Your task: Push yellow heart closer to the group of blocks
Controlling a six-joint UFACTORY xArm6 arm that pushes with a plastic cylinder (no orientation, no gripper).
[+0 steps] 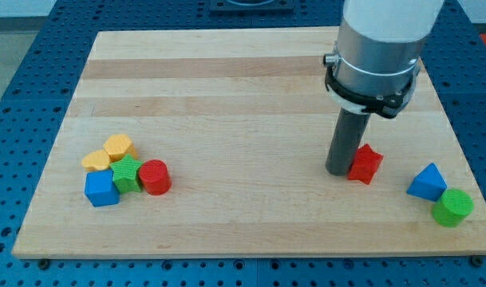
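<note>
My tip (339,172) rests on the wooden board (227,88) at the view's right, touching the left side of a red star-like block (366,164). At the view's lower left is a tight group. It holds a yellow heart-like block (96,161), a yellow hexagon-like block (120,147), a green star (128,173), a red cylinder (155,177) and a blue cube (101,190). The two yellow blocks touch each other and the green star. My tip is far to the right of this group.
A blue triangular block (427,182) and a green cylinder (452,207) sit close together near the board's lower right corner, right of the red star-like block. The arm's wide grey body (378,48) hangs over the board's upper right.
</note>
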